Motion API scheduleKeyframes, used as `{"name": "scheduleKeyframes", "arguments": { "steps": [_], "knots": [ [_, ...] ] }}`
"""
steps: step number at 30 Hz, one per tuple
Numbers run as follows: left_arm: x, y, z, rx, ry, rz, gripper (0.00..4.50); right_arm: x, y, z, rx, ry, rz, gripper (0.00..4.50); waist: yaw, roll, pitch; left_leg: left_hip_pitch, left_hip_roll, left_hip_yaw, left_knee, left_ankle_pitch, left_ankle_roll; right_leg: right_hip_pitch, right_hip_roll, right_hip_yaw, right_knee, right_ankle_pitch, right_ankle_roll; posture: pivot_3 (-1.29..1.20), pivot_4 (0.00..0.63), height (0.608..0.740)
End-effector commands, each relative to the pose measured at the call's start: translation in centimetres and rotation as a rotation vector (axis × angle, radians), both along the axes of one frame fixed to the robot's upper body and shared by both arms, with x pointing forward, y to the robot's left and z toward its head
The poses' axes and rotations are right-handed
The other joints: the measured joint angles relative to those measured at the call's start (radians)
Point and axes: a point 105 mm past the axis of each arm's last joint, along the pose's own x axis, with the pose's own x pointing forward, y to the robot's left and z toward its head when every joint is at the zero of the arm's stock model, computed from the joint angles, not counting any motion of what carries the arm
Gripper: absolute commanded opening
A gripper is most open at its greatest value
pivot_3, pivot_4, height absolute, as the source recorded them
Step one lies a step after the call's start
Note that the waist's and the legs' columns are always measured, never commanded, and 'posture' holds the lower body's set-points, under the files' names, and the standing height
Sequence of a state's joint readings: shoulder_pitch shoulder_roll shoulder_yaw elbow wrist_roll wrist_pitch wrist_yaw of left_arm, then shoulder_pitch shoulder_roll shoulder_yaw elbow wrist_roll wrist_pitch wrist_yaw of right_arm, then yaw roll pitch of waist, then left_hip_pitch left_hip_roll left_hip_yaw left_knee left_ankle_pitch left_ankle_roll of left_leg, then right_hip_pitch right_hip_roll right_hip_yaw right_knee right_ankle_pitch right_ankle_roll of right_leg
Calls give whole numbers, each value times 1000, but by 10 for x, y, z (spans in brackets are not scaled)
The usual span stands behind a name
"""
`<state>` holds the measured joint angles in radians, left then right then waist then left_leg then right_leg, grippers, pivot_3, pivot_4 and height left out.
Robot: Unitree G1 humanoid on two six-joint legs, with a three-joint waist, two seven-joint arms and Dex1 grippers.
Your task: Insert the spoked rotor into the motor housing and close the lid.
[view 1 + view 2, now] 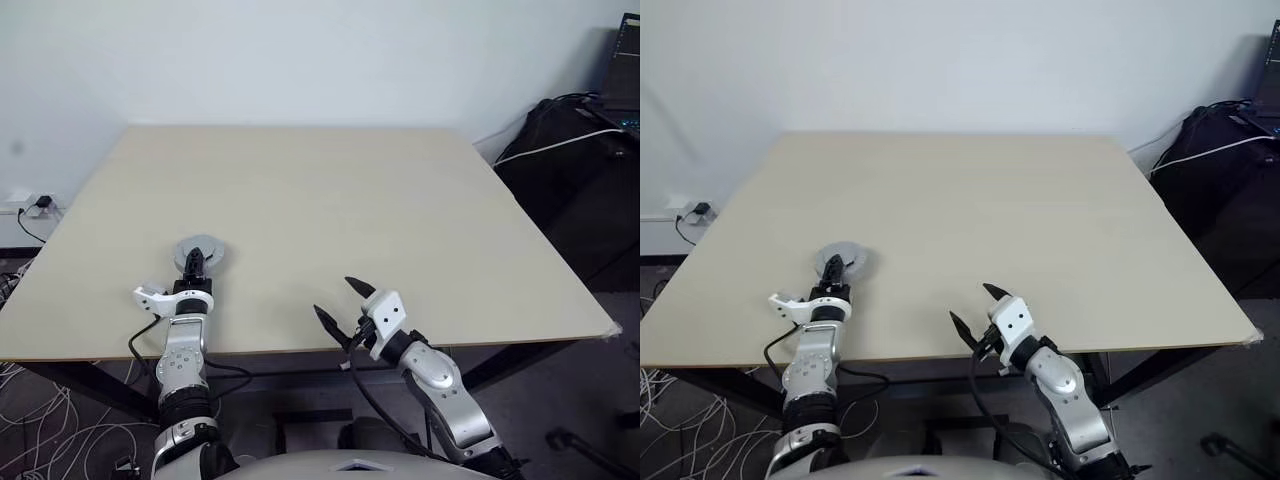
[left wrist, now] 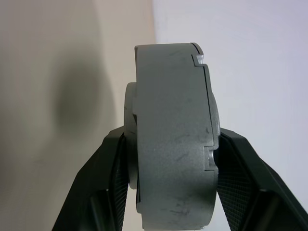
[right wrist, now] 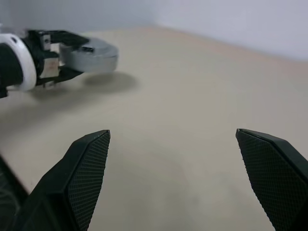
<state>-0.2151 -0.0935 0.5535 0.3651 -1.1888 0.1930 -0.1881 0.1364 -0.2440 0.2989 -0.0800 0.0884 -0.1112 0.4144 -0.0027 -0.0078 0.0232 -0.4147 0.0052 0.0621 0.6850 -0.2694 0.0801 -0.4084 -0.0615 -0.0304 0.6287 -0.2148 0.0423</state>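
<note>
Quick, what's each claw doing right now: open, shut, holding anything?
Left claw: shut on the closed grey motor, held just above the table.
Right claw: open, holding nothing.

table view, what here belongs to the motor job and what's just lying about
Job:
- closed grey motor assembly, clamped in the left gripper
- right gripper, open, holding nothing

Lying about:
- black bag with white cable
- wall socket
- floor cables
</note>
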Motion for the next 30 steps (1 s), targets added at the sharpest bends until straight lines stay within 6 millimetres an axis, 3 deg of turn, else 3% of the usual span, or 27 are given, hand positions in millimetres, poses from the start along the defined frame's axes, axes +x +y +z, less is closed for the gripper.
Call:
{"name": "scheduleKeyframes", "arguments": {
  "steps": [1, 14, 21, 24, 30],
  "knots": [
    [11, 0, 17, -38, -76, 51, 2141, 4, -5, 12, 10, -64, -16, 4500, -4, -1, 0, 0, 0, 0, 0, 0, 0, 0, 0, 0, 0, 0, 0, 0, 0, 740],
    [5, 14, -2, -5, 74, 163, 2141, 3, -4, 8, 23, -27, -13, 4500, -6, -2, -1, 2, 0, 0, 1, 0, 1, 2, 0, 0, 0, 1, 0, 0, 0, 740],
    [6, 11, -6, -8, 109, 151, 4372, 2, -4, 7, 22, -19, -13, 4500, -5, 0, -2, 6, 0, 0, 1, -2, 1, 6, 0, 0, 0, 1, 0, 0, 0, 740],
    [4, 9, -7, -3, 125, 142, 4473, 2, -4, 6, 24, -11, -14, 4500, -6, 0, -2, 15, 1, 0, 0, -4, -2, 14, 0, -1, 0, 1, 0, 0, 0, 740],
    [-9, -4, -14, 16, 184, 96, 4473, 1, -3, 5, 28, 3, -15, 4500, -9, 0, -3, 16, 1, 0, 0, -4, -2, 14, -1, 0, 0, 1, 0, 0, 0, 740]
  ]
}}
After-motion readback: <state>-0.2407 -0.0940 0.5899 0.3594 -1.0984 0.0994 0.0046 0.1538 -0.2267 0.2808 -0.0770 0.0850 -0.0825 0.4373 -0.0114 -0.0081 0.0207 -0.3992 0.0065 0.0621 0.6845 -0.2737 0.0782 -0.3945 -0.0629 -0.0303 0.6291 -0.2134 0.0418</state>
